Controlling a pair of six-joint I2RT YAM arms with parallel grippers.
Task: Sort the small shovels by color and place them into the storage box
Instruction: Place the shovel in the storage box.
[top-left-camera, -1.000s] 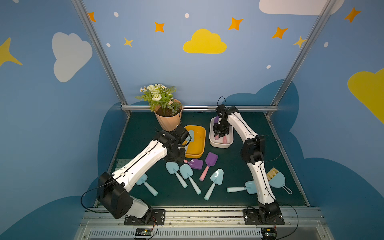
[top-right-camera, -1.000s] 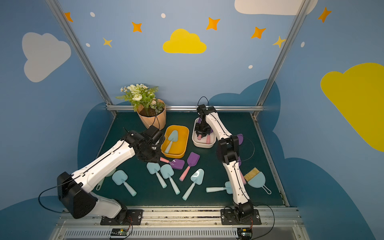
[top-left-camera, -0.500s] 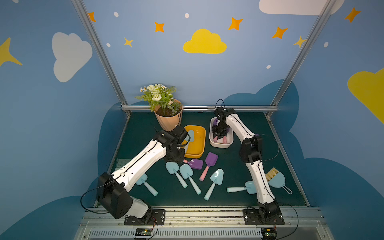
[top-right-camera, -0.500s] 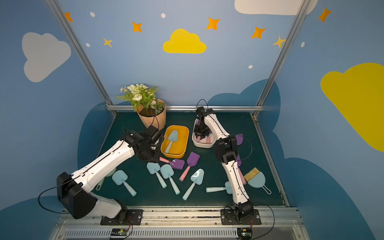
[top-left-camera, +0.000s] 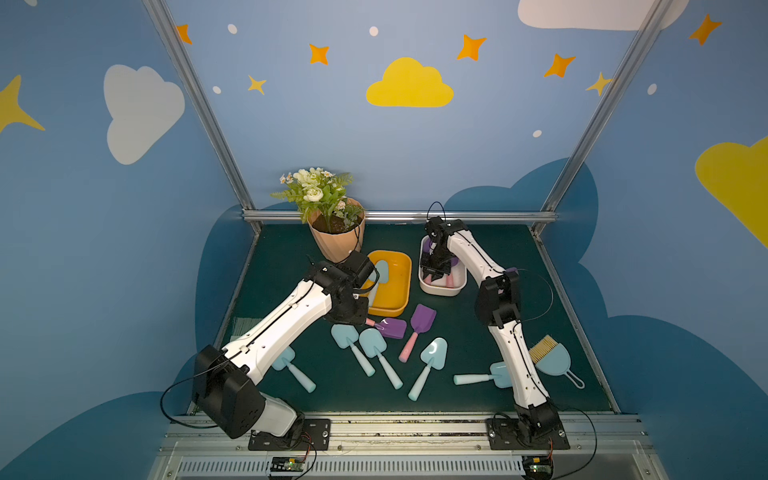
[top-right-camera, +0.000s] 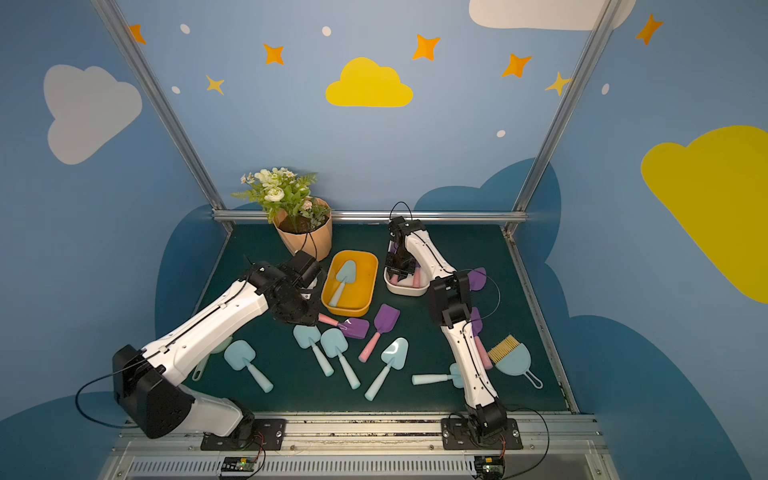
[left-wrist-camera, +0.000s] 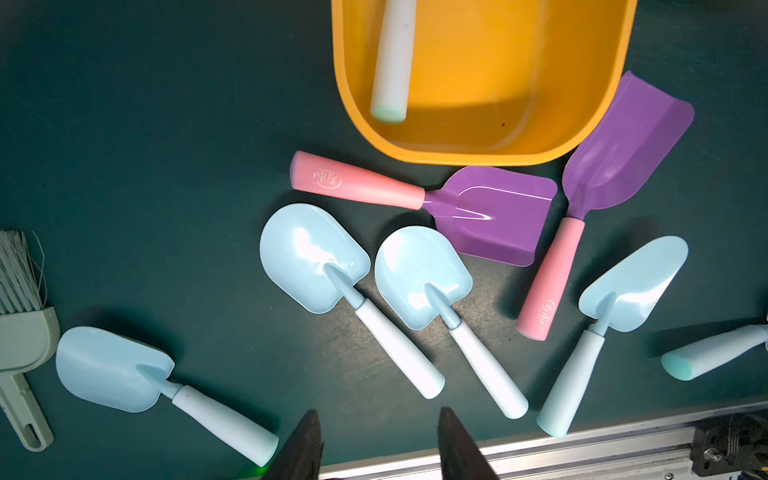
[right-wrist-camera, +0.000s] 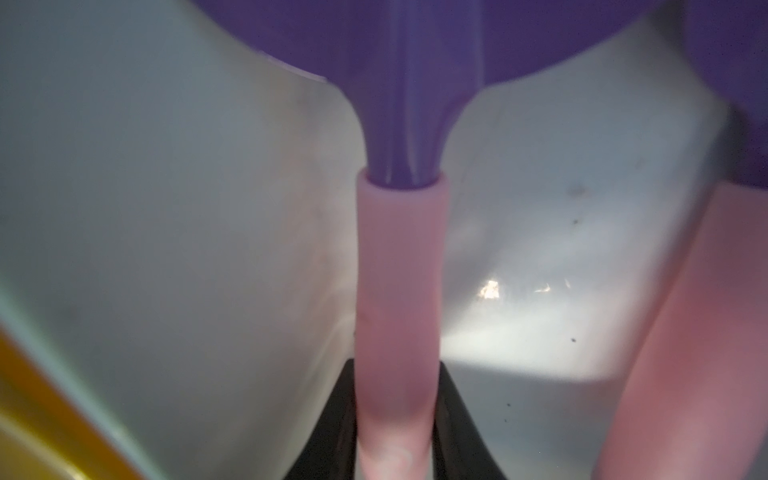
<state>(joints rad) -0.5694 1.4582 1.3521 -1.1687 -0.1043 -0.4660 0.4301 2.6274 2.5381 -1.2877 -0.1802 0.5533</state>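
Purple shovel (right-wrist-camera: 405, 104) lies in line with my right gripper (right-wrist-camera: 397, 399), blade pointing away, in the white box (right-wrist-camera: 166, 208). My fingers (right-wrist-camera: 332, 436) clamp its pink handle (right-wrist-camera: 401, 270); my left gripper (left-wrist-camera: 378, 419) is part-open, empty.

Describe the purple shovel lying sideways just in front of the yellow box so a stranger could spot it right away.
Find the yellow box beside the flowerpot. On the green mat, just before the box's near edge, lies the crosswise shovel, purple with a pink handle. Its handle points at the left arm, while its purple neighbour points its handle toward the front rail instead.
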